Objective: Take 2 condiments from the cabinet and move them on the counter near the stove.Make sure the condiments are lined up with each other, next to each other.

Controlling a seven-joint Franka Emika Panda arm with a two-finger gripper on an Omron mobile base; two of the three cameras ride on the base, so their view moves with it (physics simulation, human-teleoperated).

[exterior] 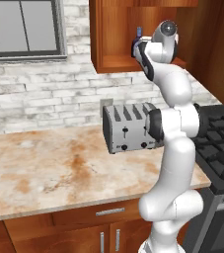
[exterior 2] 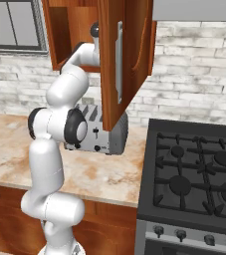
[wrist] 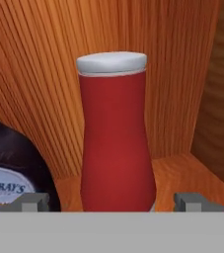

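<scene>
Currently the red bottle (wrist: 115,133) in the cabinet (exterior: 114,34) is straddled by the spread end effector (wrist: 114,201); closing is needed next.

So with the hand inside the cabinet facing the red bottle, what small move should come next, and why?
Probably ease a little further forward, then close. In the hand view the red bottle stands upright on the cabinet shelf, centred between the open fingertips, which sit at its base without touching. The dark bottle is close on one side, so a straight advance seems safest.
</scene>
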